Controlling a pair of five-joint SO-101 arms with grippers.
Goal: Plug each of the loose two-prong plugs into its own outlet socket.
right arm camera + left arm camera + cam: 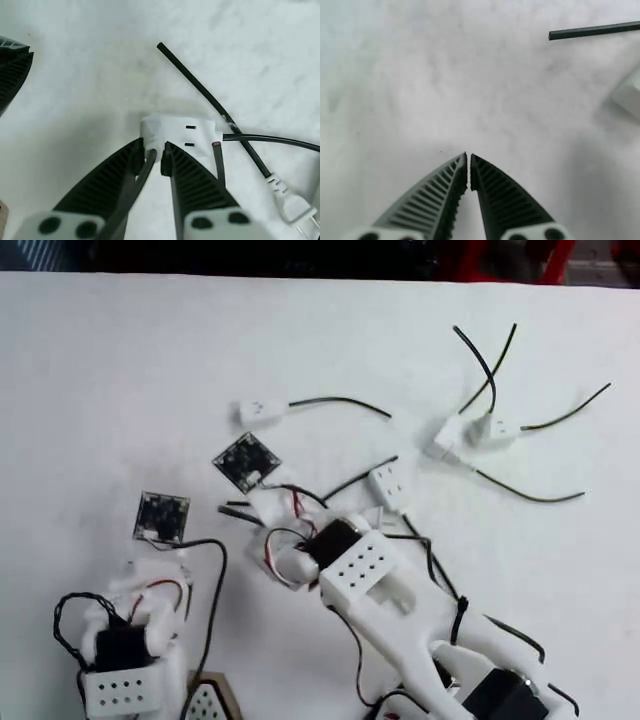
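Robotics lab or maker workbench, by look. Plain white tabletop [120, 370] serves as test surface. Two white printed arms, larger arm [400, 610] and smaller arm [125, 650], with perforated shells and bare red and black servo leads. Black square circuit boards [247, 462] left exposed. Outlet socket [180, 132] free of any wall, on short black cable. Red frame [545, 258] in dark room behind.

That flat white tabletop [120, 360] is faintly mottled and matte; light's soft and even, shadows pretty weak; past the far edge there's a dark strip [300, 255], with a red bit of frame [510, 258] at its right end.
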